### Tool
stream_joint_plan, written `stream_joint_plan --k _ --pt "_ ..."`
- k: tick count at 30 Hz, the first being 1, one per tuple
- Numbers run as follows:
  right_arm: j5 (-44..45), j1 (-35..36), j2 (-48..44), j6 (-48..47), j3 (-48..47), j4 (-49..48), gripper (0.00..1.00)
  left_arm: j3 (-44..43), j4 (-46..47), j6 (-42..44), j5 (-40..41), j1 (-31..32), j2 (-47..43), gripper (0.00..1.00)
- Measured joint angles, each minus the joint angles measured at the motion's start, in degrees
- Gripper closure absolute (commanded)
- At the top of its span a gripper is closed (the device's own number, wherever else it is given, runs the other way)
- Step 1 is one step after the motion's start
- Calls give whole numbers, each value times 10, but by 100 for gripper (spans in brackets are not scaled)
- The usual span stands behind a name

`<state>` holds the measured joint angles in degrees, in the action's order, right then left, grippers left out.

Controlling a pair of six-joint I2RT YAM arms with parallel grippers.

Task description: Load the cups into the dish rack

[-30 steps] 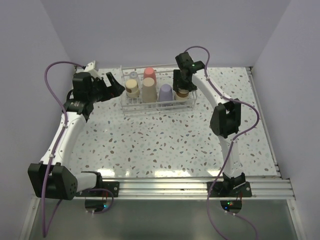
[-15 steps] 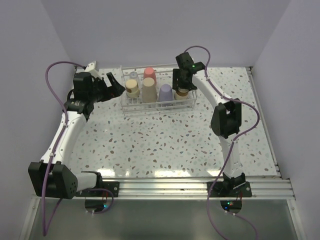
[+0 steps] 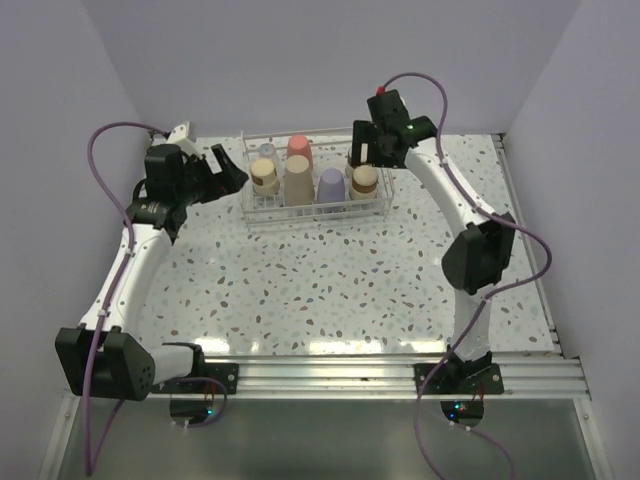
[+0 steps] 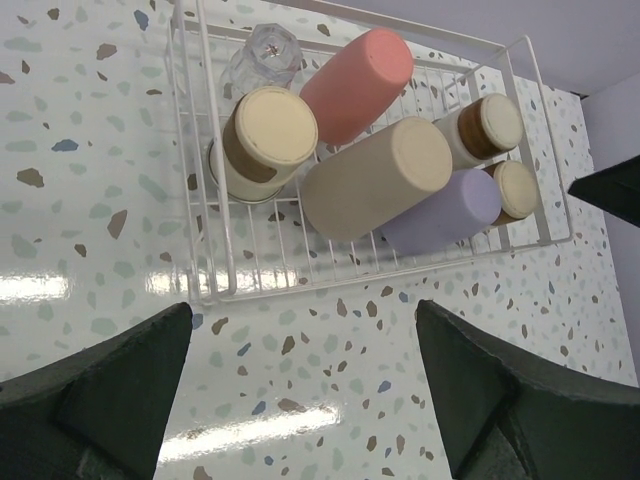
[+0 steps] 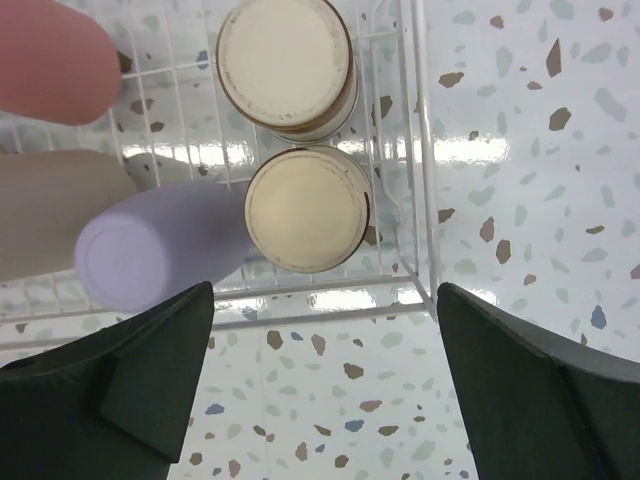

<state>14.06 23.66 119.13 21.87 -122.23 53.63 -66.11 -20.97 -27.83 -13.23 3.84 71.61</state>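
The wire dish rack stands at the back of the table and holds all the cups upside down: coral-red, beige, lavender, clear, and three cream-and-brown cups with tan bases. In the left wrist view the rack shows the same cups. In the right wrist view two tan bases sit at the rack's right end. My left gripper is open and empty, left of the rack. My right gripper is open and empty above the rack's right end.
The speckled tabletop is walled on three sides by pale lavender panels. An aluminium rail carries both arm bases at the near edge. Purple cables loop off both arms.
My right gripper has risen off the cream-and-brown cup at the rack's right end and drawn back, leaving the cup in the rack. The left arm has not moved.
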Motion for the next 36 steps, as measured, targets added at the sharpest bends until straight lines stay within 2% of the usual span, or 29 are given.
stream_joint_plan --k 6,10,13,18,22,27,32,36 --pt "-17 0 -136 -4 69 -5 3 -1 -4 8 13 0 -7 2" --pt "-59 1 -257 -6 170 -39 2 -7 -8 19 31 0 -13 0" --pt "-91 7 -356 -9 258 -82 2 -10 -10 24 61 0 -28 0" --pt "-122 21 -456 -17 327 -125 2 13 0 28 149 0 -90 0" --pt "-123 30 -497 -32 367 -139 2 108 59 37 207 0 -176 0" --pt "-121 31 -543 -41 423 -141 2 306 217 82 242 0 -252 0" --pt "-116 31 -594 -43 462 -139 2 449 344 153 271 0 -242 0" --pt "-110 31 -654 -47 504 -150 2 535 500 188 292 0 -183 0"
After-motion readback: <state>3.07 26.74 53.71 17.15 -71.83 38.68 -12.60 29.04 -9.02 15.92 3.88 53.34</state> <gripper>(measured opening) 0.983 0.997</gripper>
